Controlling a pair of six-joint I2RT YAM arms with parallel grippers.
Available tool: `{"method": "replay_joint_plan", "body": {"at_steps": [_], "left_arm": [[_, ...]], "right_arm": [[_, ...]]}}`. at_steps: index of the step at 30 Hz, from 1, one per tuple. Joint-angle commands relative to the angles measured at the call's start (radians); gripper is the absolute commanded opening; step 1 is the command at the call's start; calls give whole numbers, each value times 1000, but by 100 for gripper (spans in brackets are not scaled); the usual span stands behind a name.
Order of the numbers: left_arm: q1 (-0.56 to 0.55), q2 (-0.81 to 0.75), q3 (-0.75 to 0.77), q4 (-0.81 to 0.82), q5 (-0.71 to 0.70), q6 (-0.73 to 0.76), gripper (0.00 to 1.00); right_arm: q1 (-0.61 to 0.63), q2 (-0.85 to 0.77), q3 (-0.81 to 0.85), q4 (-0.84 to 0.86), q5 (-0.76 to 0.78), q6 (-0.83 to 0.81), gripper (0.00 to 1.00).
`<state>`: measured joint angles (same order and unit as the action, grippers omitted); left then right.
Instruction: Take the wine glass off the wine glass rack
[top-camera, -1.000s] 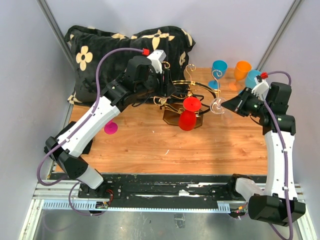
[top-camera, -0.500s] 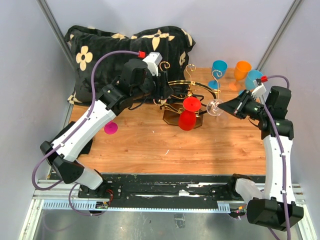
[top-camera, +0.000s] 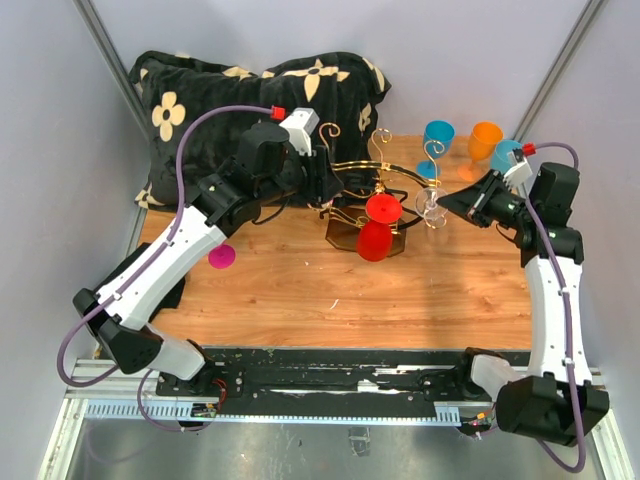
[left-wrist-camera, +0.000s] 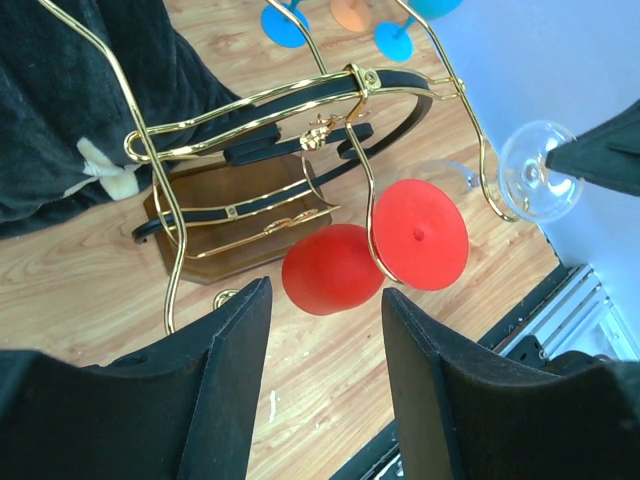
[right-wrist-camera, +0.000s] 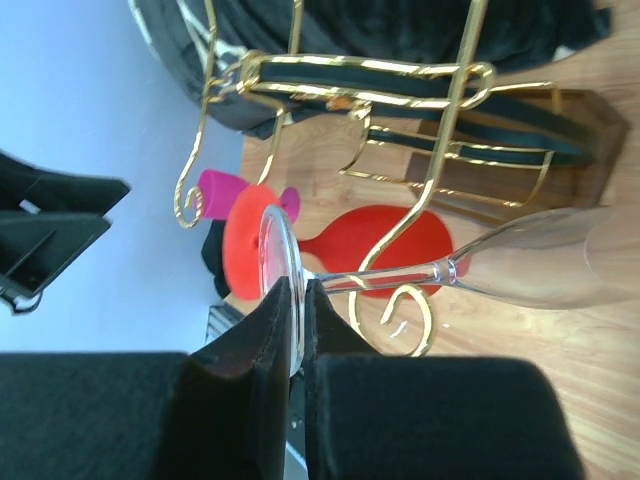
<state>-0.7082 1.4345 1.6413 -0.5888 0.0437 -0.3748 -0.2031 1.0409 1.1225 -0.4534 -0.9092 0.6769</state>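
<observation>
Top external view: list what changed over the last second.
The right end effector, shut on the foot of the clear wine glass, carried it slightly toward the far edge of the table, still close against the gold wire wine glass rack. The open left end effector drew back a little leftward. The rack and the red wine glass on it stayed put.

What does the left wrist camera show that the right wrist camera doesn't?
Only the left wrist view: the feet of the blue glasses and the orange glass. Only the right wrist view: a pink item beyond the rack. Both: the open left gripper, the gold rack, the red glass, and the clear glass held at its foot by the right gripper.
</observation>
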Motion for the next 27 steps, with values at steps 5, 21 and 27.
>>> {"method": "replay_joint_plan", "body": {"at_steps": [5,21,27], "left_arm": [[-2,-75,-28,6,-34,12,54],[1,-126,-2,41,-79,51,57],[3,-157,37,44,-45,45,67]], "right_arm": [[-59,58,141,2,144,-159,1],[515,-280,77,231,488,-1164,1],[874,-261,18,186,716,-1569,1]]}}
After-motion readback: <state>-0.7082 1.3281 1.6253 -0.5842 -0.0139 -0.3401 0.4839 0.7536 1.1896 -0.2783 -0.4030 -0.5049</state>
